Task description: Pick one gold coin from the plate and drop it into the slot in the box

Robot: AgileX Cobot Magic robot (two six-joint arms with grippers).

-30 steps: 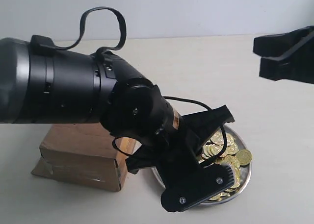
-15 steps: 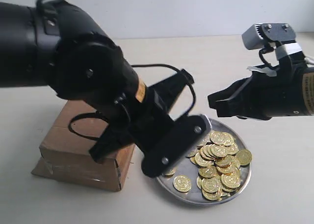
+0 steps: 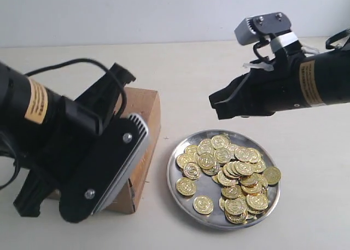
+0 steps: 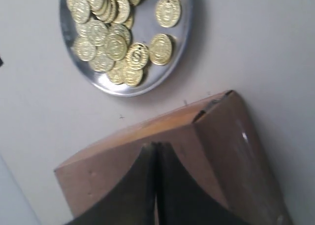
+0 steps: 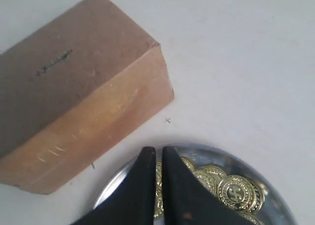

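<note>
Over by the left edge of the desk (image 3: 191, 58), the left arm is filling the foreground, its gripper (image 4: 155, 151) hanging above the box (image 3: 149, 113). The left wrist view is showing those fingers (image 4: 142, 185) pressed flat together, their tips lying over the box's upper edge. Whether they are touching the cardboard, I cannot tell.

The box is sitting toward the near left corner, half hidden behind that arm in the exterior view. The right wrist view is giving a clean look at its top face, and the box slot (image 5: 54, 61) is showing there as a thin dark slit in the middle.

Moving right, the plate (image 3: 181, 203) is resting just beside the box, near the front edge. Gold coins (image 3: 235, 173) are lying heaped across it, thicker toward the right edge side, with a few loose ones lying apart on the box side.

Further right, the right gripper (image 5: 158, 153) is hovering over the plate's far rim, reaching in from the right edge. Its fingers (image 5: 174, 190) are drawn together, only a hairline showing between them, pointing down at the coins.
</note>
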